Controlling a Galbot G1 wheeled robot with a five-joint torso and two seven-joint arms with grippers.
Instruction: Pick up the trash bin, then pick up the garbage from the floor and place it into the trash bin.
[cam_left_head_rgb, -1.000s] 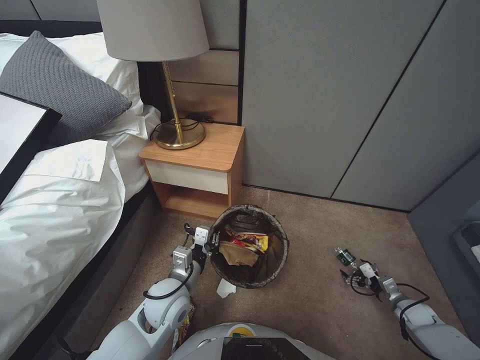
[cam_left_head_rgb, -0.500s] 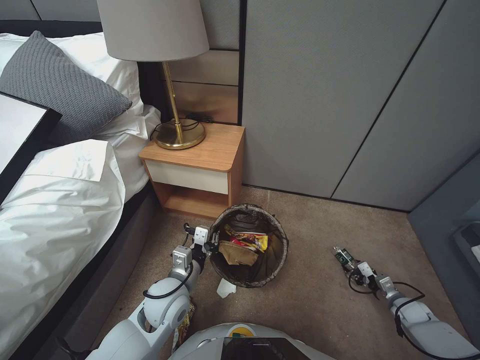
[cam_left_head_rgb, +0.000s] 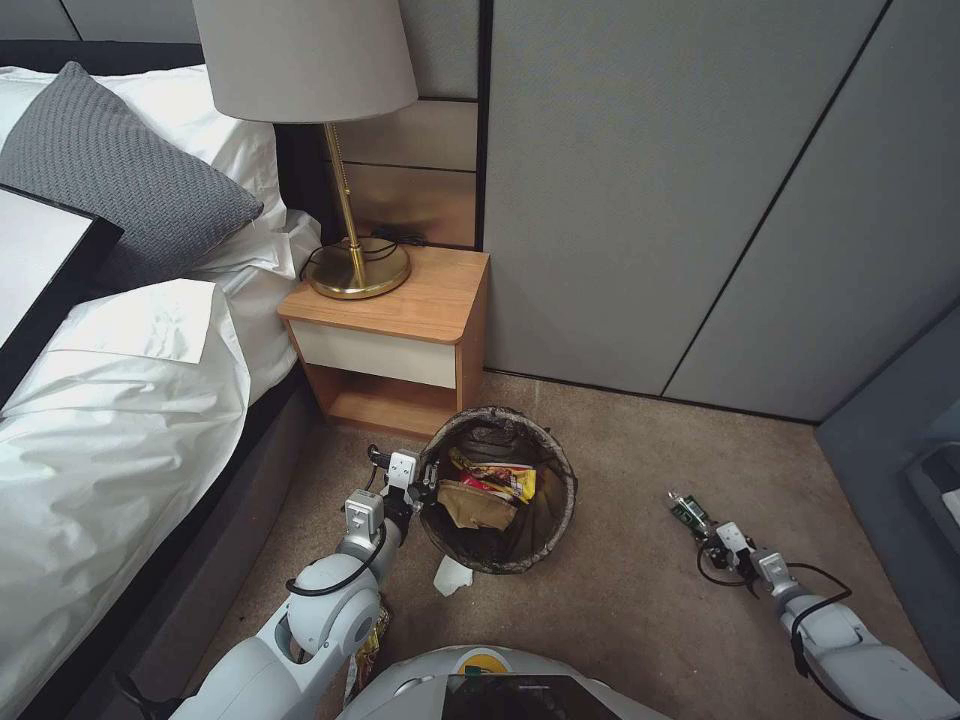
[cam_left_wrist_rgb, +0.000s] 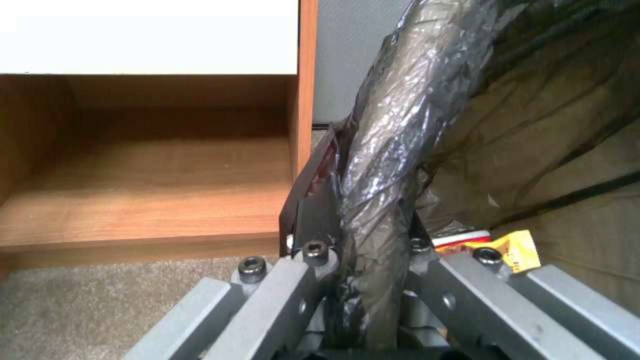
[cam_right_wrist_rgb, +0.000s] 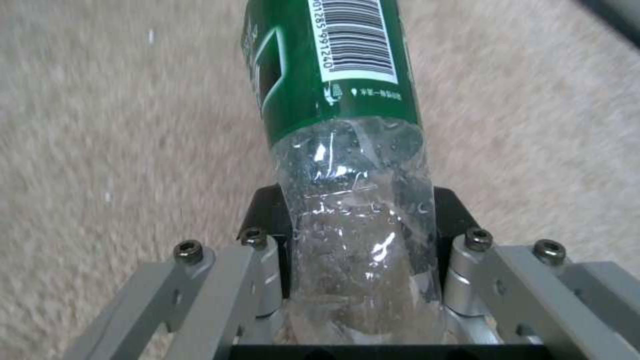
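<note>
Right gripper (cam_left_head_rgb: 712, 541) has slid forward onto the green-labelled bottle (cam_left_head_rgb: 688, 512), now pinched. Left gripper (cam_left_head_rgb: 424, 487) clamps the trash bin (cam_left_head_rgb: 560, 470) rim. Wrapper and bag binned; tissue (cam_left_head_rgb: 452, 576) remains on the floor (cam_left_head_rgb: 620, 600).

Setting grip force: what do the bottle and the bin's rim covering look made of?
Bottle: thin clear plastic, glossy, dented between the right hand's fingers; green printed film label. Bin rim: dark crinkly plastic bag liner, shiny folds, clamped by the left hand.
</note>
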